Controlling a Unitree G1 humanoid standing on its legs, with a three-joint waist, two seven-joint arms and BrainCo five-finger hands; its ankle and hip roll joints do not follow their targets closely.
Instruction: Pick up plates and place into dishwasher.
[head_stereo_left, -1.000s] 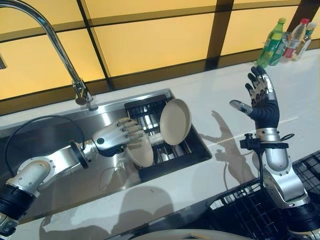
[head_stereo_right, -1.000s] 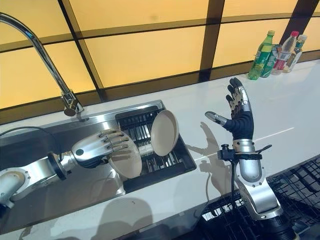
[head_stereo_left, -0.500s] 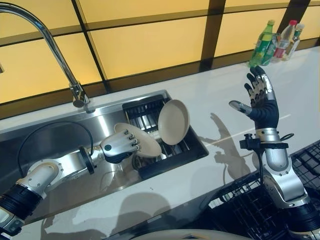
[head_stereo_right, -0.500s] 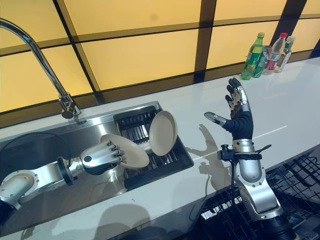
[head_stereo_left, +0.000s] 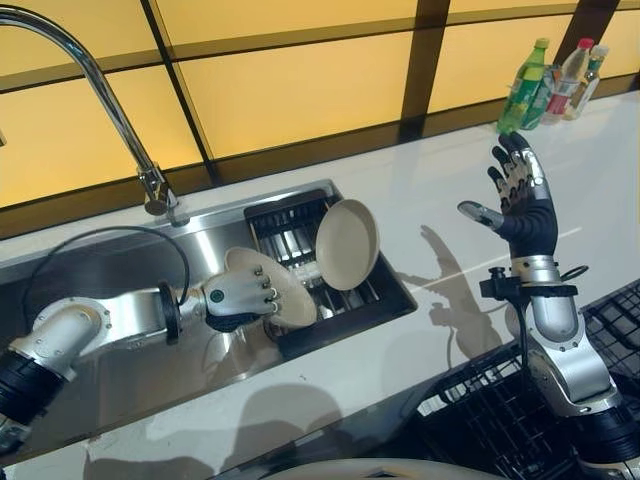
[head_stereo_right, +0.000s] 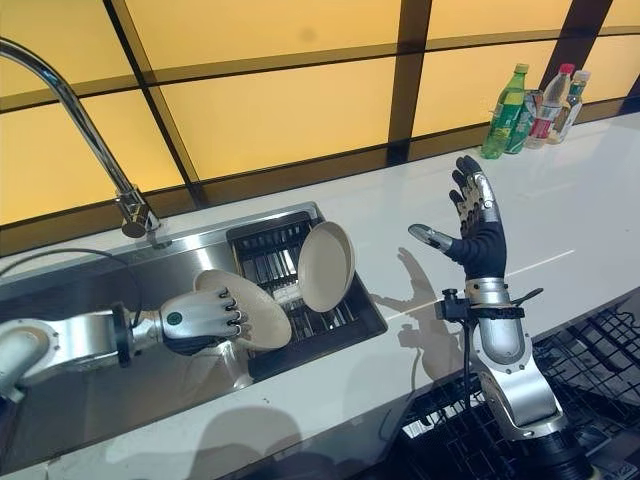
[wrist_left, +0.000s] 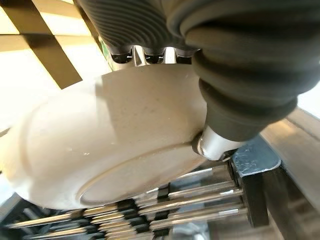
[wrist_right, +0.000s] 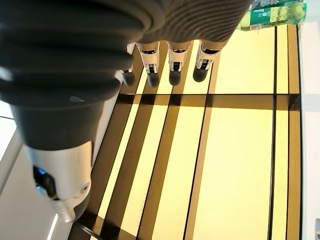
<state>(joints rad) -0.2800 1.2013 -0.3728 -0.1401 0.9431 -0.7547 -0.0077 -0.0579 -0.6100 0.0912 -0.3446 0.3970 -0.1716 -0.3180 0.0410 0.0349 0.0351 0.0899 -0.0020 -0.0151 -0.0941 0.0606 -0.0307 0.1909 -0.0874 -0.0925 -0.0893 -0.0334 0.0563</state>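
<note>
- Steel sink (head_stereo_left: 100, 290) lies in the white surface (head_stereo_left: 450, 200), a tall tap (head_stereo_left: 120, 110) behind it and a dark rack (head_stereo_left: 300, 235) in its right part.
- One cream plate (head_stereo_left: 347, 244) stands on edge in that rack; bottles (head_stereo_left: 545, 80) stand far right.
- Black basket (head_stereo_left: 500, 420) sits near the front right.
- Left hand (head_stereo_left: 235, 297) curls round a second plate (head_stereo_left: 275, 288), tilted over the rack's near edge.
- Right hand (head_stereo_left: 520, 195) is raised upright above the surface, fingers spread wide, holding nothing.
</note>
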